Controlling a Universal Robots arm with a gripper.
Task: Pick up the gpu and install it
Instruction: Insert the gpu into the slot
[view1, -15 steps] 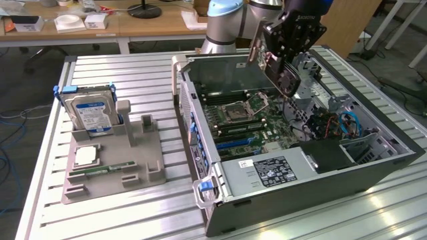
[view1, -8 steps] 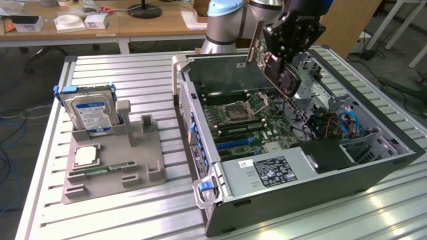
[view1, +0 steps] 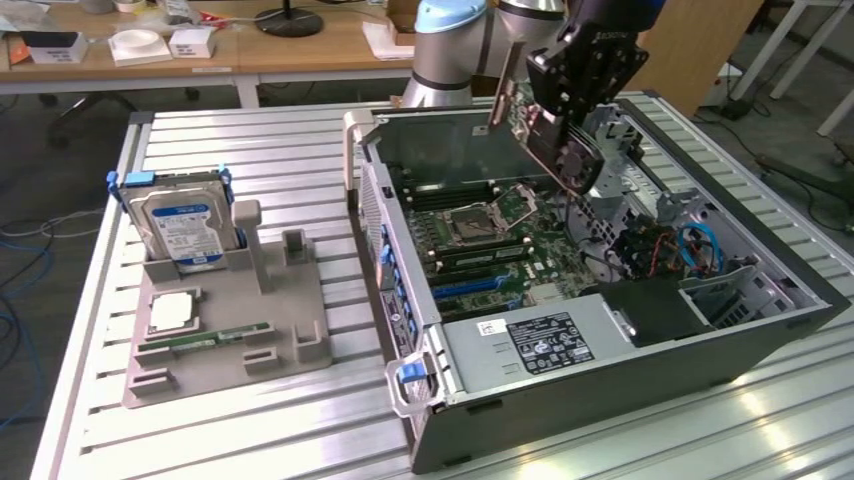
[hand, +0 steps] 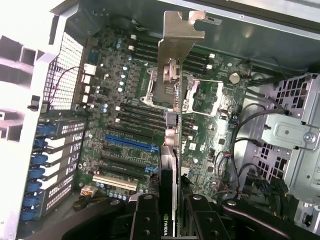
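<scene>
Pincer (view1: 571, 100) pinching the gpu (view1: 558, 150) above the case (view1: 641, 372).
Wrist view: gpu edge-on, motherboard (hand: 125, 125) beneath the pincer. Exterior view: hard drive (view1: 187, 225) well aside.

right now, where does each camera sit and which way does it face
exterior view: off the arm, above the table, looking down into the open computer case; shows the arm and gripper holding the gpu.
wrist view: on the wrist, looking along the gpu edge-on at the motherboard; gripper shows.
shared: gpu, gripper, motherboard.
</scene>
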